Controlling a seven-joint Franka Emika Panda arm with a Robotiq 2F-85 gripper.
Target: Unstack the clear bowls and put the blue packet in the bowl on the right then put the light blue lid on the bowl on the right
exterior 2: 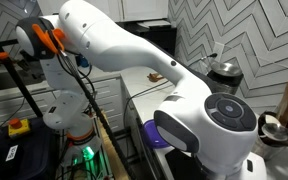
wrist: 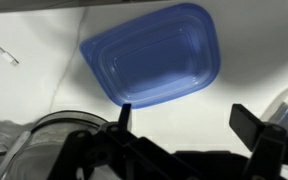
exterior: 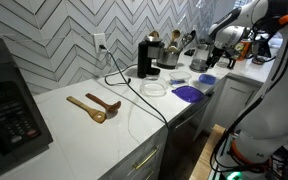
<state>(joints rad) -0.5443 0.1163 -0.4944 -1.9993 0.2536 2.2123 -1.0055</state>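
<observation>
The clear bowls (exterior: 154,88) sit on the white counter (exterior: 94,135) by the black cable; whether they are stacked I cannot tell. In the wrist view, a glass jug's rim (wrist: 44,135) shows at lower left, partly behind the gripper's body. The light blue lid (exterior: 206,78) lies further along the counter, under the arm. My gripper (wrist: 189,120) hangs open above bare counter, nothing between its fingers (wrist: 254,125). In an exterior view it (exterior: 208,62) hovers over the counter's far end. The blue packet is not visible.
The light blue lid lies just beyond the fingertips; a larger dark blue-purple flat lid (wrist: 154,55) is seen in both exterior views (exterior: 187,93) (exterior 2: 152,136). Two wooden spoons (exterior: 94,106), a black grinder (exterior: 144,58) and a metal pot (exterior: 170,57) stand on the counter. A black appliance (exterior: 9,105) fills its near end.
</observation>
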